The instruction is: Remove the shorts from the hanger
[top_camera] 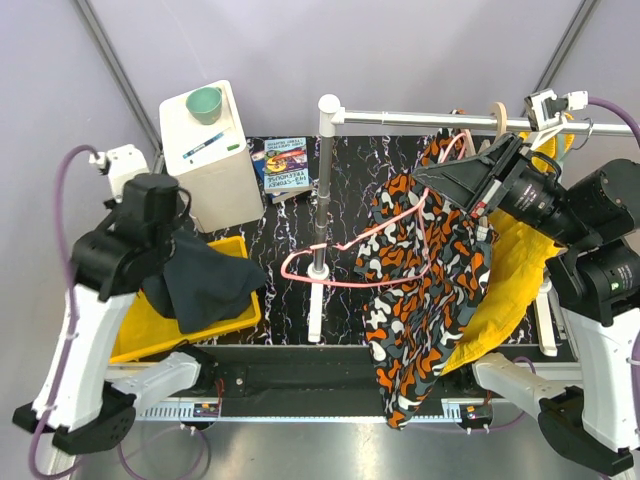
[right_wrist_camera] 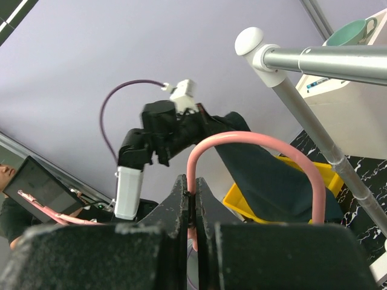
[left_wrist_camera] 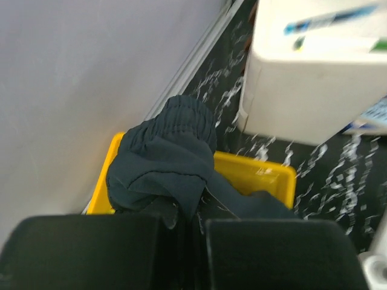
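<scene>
On the left you have the yellow bin (top_camera: 132,335), and the dark shorts (top_camera: 205,285) hang over it, with the cloth spreading past its right rim; you cannot tell whether the cloth touches the bin floor. Just behind the bin stands the white box (top_camera: 215,165), which carries a green cup (top_camera: 205,103) and a pen (top_camera: 203,145) on its top, and some books (top_camera: 285,165) lie beside it on the black table (top_camera: 290,225). The bin sits close to the left wall, so you have little room there. More room is between the bin and the rack post (top_camera: 320,200) in the middle. On the right the space is crowded: a camouflage garment (top_camera: 420,290) and a yellow garment (top_camera: 505,270) hang from the rack bar (top_camera: 420,118) down past the near edge of the table. Your left gripper (left_wrist_camera: 192,223) points mostly sideways over the bin, and its fingers are pressed together on the shorts. Your right gripper (right_wrist_camera: 191,187) is raised near the rack bar and reaches towards the left; its fingers are clamped on the hook of the pink hanger (right_wrist_camera: 242,138). The hanger stretches from there to the post, well apart from the shorts.
</scene>
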Controlling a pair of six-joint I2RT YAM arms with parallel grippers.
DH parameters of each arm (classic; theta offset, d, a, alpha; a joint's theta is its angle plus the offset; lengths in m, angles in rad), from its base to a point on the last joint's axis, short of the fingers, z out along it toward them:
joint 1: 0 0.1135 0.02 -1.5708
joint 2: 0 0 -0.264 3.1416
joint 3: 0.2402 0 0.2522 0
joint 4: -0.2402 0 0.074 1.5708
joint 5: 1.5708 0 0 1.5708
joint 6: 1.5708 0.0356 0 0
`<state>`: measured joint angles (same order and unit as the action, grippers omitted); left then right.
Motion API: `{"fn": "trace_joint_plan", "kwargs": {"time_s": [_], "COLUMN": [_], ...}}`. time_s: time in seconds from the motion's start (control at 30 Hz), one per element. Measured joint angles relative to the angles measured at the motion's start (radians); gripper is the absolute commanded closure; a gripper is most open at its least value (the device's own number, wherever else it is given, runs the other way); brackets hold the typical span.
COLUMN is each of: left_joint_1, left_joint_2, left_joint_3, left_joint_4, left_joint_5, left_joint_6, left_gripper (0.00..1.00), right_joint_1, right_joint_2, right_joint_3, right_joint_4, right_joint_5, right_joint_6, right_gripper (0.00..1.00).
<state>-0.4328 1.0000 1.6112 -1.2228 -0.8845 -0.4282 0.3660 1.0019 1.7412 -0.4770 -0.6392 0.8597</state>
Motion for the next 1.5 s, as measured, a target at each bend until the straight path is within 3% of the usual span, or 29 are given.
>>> {"fn": "trace_joint_plan", "kwargs": {"time_s": [0.17, 0.53, 0.8, 1.07, 1.3, 1.33, 1.5], "left_joint_1": [0.09, 0.127, 0.132, 0.152, 0.158, 0.158, 0.159], "left_joint_2": [0.042, -0.135, -0.057, -0.12, -0.152, -0.14, -0.108], "left_joint_3": [-0.064, -0.036, -0.101, -0.101, -0.127, -0.134, -0.135], "left_joint_4": [-0.056, -0.071, -0.062, 0.028, 0.068, 0.067, 0.069], "left_joint_5": [0.031, -0.125, -0.129, -0.241, -0.251, -0.246, -0.189], "left_joint_6": [-0.049, -0.067, -0.06, 0.102, 0.134, 0.134, 0.118], "left_gripper": [1.0, 1.0, 1.0, 1.0, 1.0, 0.98, 0.66], "right_joint_1": [0.0, 0.0, 0.0, 0.0, 0.0, 0.0, 0.0], "right_joint_2": [0.0, 0.014, 0.024, 0.031, 0.056, 0.058, 0.052], "right_joint_3": [-0.002, -0.002, -0.008, -0.008, -0.008, -0.008, -0.01], "right_joint_4": [-0.002, -0.01, -0.018, -0.024, -0.024, -0.025, -0.025], "right_joint_5": [-0.002, -0.012, -0.018, -0.018, -0.018, -0.018, -0.018], "right_joint_6": [-0.001, -0.003, -0.003, -0.007, -0.007, -0.007, -0.007], "right_gripper": [1.0, 1.0, 1.0, 1.0, 1.0, 1.0, 1.0]}}
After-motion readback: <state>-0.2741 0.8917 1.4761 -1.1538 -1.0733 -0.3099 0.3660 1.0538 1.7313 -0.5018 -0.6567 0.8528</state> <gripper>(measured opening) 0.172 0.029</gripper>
